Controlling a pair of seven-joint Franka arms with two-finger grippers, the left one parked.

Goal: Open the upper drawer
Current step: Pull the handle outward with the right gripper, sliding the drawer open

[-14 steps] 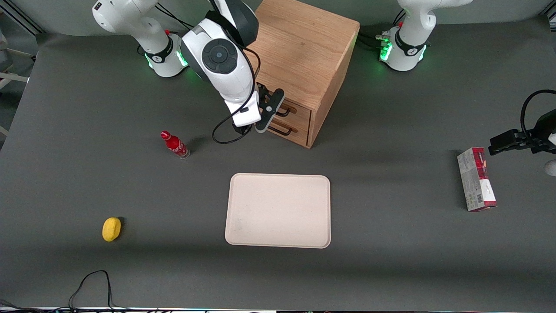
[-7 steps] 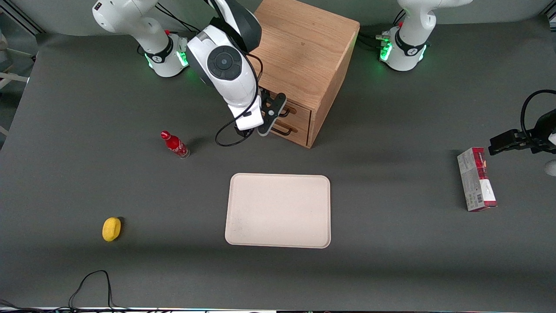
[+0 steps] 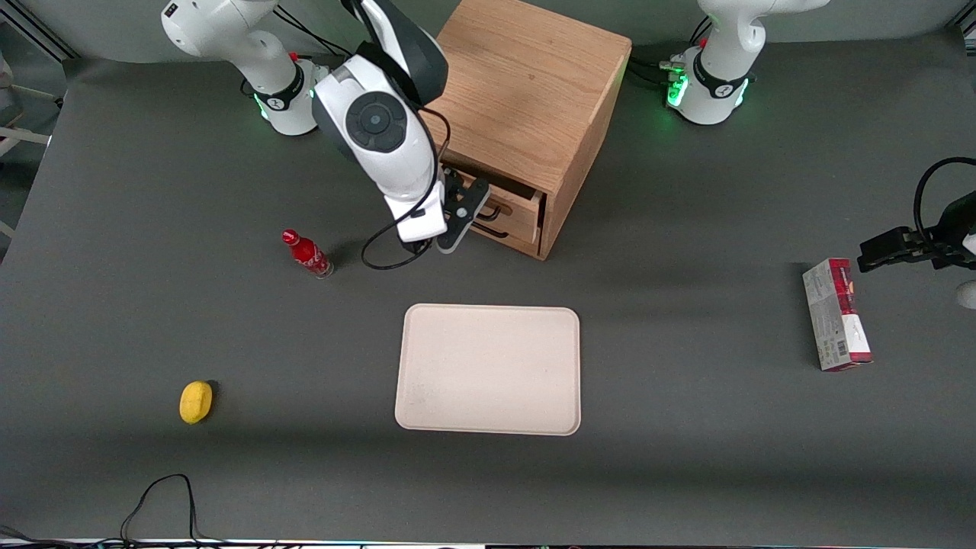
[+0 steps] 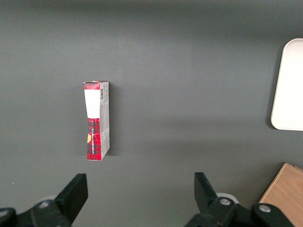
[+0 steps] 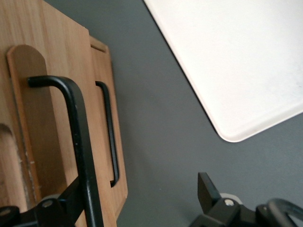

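Front view, upper middle of frame: right arm's hand hooked around thin black wire handle of light oak upper drawer, fingers spread, drawer slid partly out of wooden box cabinet.

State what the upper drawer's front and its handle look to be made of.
Upper drawer, partly pulled out: light oak-like wood with visible grain and a matte finish, though it may be veneer. Its handle: thin black bar, probably painted metal, with a slight sheen. The gripper is at that handle.

Upper drawer — oak, partly out
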